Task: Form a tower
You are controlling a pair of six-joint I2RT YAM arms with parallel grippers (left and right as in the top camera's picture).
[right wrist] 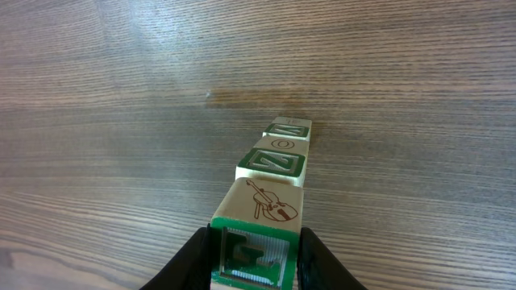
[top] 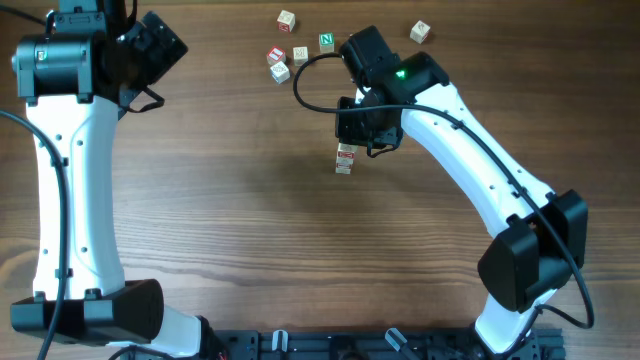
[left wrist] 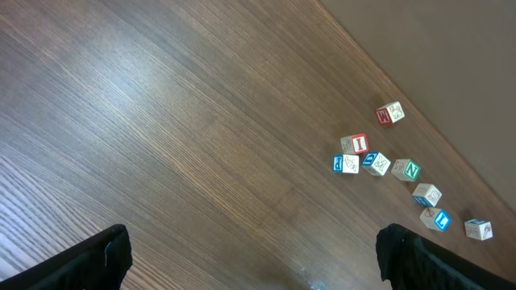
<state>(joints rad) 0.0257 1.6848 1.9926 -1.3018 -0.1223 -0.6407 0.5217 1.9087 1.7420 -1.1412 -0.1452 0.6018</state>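
Snugly on tower (right wrist: 272, 165), right end effector (right wrist: 254, 251)

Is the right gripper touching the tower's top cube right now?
Touching. The right wrist view shows both fingers of the right gripper pressed against opposite sides of the green-faced top cube, no gap visible.

Table (top: 230, 200): brown wood-grain top; grain runs from 9 to 3 o'clock in the overhead view.
Loose cubes: six visible from overhead, each lying singly toward 12 o'clock of the table.
Green N cube (top: 326, 42): letter face up.
Pale cube (top: 300, 54): just beside the green N cube, at its 8 o'clock.
Red-marked cube (top: 276, 56): near the pale cube, at its 9 o'clock.
Lower cube (top: 280, 72): just beside the red-marked cube, at its 6 o'clock.
Upper cube (top: 287, 19): at 12 o'clock of the red-marked cube, apart.
Outlying cube (top: 420, 33): at 3 o'clock of the green N cube, well apart.
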